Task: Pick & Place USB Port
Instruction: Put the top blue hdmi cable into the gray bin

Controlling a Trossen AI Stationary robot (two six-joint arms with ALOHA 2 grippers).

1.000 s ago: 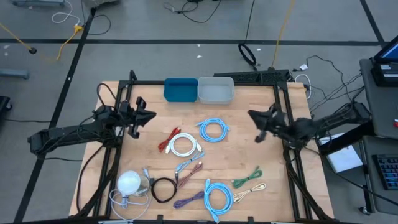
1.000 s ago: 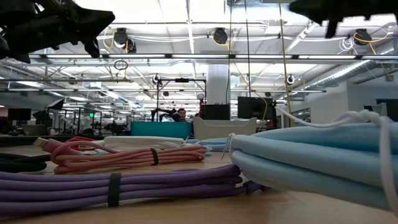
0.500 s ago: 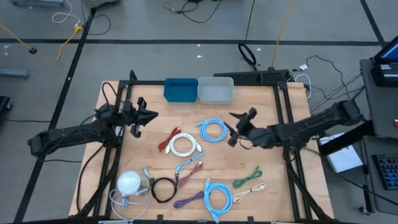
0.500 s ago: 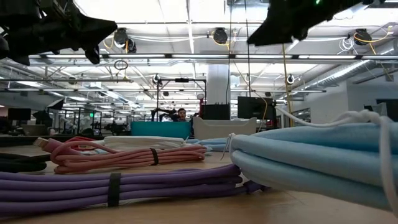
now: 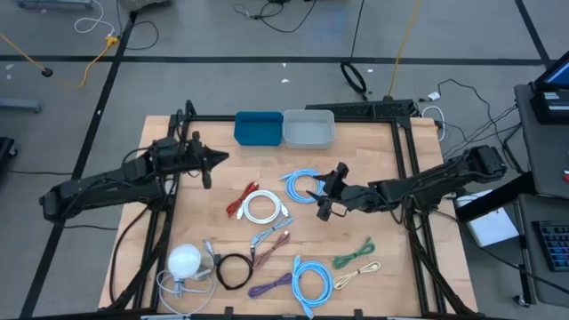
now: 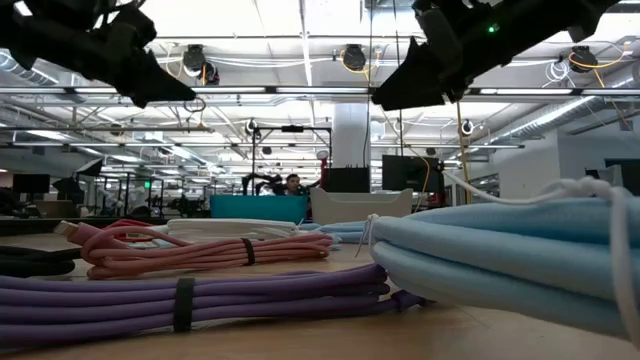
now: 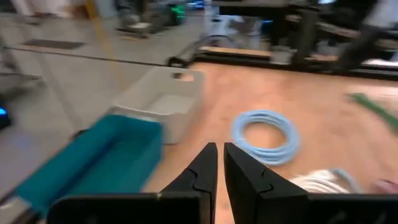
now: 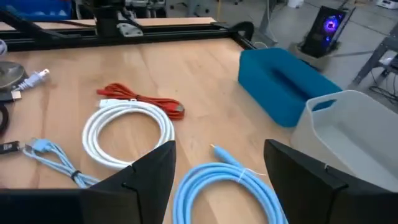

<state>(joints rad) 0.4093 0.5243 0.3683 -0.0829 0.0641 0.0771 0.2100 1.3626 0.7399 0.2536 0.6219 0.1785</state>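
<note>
Pale wooden tabletop [image 5: 356, 169] framed by black rails, standing on a grey floor marked with dark tape; in the low view an open workshop with ceiling lights and a person seated far behind the table.

Along the near edge lie a white dome-shaped object [image 5: 184, 260] with a thin white cord, a coiled black cable [image 5: 234, 270], a bundled purple cable [image 5: 269, 286] and a light-blue coiled cable [image 5: 312, 279]. Just beyond these sit a green bundled cable [image 5: 353, 255] above a beige one [image 5: 356, 271], and a pink bundled cable [image 5: 274, 246].

At mid-table a white coiled USB cable [image 5: 264, 208] lies touching a red bundled cable [image 5: 240, 199] on its left. Right of it is a second light-blue coiled USB cable [image 5: 304, 187]. The right gripper [image 5: 324, 193] hovers at that coil's right edge, its fingers spread apart and holding nothing; in the right wrist view the blue coil lies between the two fingers, with the white coil farther off.

The left gripper [image 5: 208, 164] hangs over the left part of the tabletop, well apart from the cables, fingers nearly together around nothing.

At the far edge a blue rectangular plastic bin [image 5: 258, 128] and a grey rectangular plastic bin [image 5: 308, 128] stand side by side, touching
</note>
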